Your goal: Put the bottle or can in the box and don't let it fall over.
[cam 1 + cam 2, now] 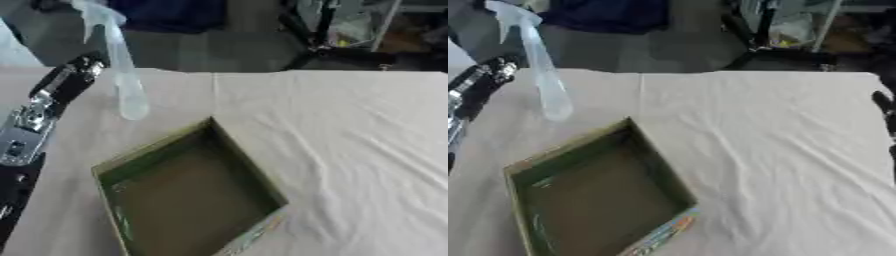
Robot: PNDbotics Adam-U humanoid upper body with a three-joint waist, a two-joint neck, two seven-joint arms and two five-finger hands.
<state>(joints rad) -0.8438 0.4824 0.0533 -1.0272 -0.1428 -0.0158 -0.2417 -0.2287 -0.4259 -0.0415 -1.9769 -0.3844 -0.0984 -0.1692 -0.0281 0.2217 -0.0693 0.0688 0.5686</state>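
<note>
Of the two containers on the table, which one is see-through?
The spray bottle, standing upright at the far left of the table. You can see the cloth through it, whereas the box nearer the camera is opaque cardboard with green inner walls.

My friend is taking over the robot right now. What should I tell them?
Left hand: at the left edge, reaching toward the bottle; its fingers are open and empty.
Right hand: only a dark sliver at the right edge, state unclear.
The clear spray bottle stands on the table, behind the open box.
Done: nothing yet, the box holds nothing.
Left: put the bottle in the box upright.
</note>
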